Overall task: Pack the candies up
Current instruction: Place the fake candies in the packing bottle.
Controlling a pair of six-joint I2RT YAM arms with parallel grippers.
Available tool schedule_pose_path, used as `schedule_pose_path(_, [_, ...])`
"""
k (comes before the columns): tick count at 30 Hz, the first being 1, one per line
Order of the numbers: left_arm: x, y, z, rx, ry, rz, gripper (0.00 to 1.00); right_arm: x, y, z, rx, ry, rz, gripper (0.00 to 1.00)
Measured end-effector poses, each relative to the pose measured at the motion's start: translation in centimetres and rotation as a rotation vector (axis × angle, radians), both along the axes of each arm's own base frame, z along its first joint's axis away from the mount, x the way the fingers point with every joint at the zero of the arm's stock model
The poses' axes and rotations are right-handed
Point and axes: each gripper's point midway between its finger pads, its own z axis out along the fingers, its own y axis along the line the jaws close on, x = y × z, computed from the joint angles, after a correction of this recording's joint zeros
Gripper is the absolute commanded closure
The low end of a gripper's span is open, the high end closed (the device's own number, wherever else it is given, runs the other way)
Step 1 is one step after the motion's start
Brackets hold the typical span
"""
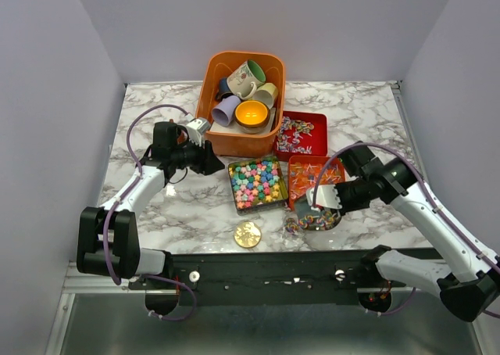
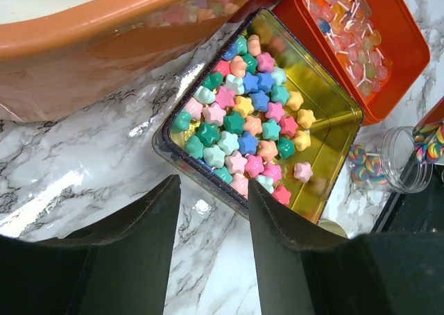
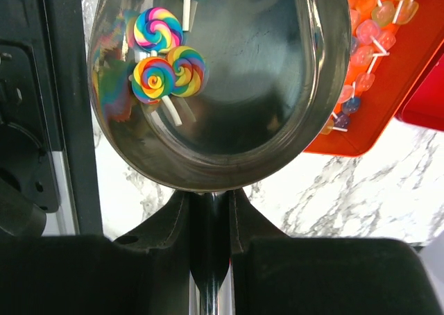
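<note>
My right gripper (image 1: pixel 337 199) is shut on the handle of a metal scoop (image 3: pixel 222 86), which holds a few rainbow swirl lollipops (image 3: pixel 163 55). The scoop (image 1: pixel 323 196) hangs over the near end of an orange tray of orange-red candies (image 1: pixel 312 173), just above a clear jar (image 1: pixel 311 220) of swirl lollipops lying on its side. Speckled multicolour candies fill a red tray (image 1: pixel 301 132). A gold tin of pastel star candies (image 1: pixel 256 181) sits between the arms. My left gripper (image 1: pixel 209 162) is open and empty, over bare marble just left of the tin (image 2: pixel 257 114).
An orange basket (image 1: pixel 217 140) of ceramic mugs stands at the back, close to my left gripper. A round gold lid (image 1: pixel 248 234) lies near the front edge. The black mounting rail runs along the front. Grey walls close in both sides.
</note>
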Motion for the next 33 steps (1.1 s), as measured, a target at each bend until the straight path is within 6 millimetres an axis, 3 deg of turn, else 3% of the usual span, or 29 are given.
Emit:
schedule_pose_path(20, [0.2,0.1,0.1,-0.003,-0.003,0.006,0.46,0.6,0.5,0.2,-0.117,-0.033,-0.016,0.99])
schedule_pose_path(33, [0.4,-0.2,0.6,-0.027,-0.011,0.005,0.46,0.7,2.4,2.3,-0.101,-0.112,0.035,0.99])
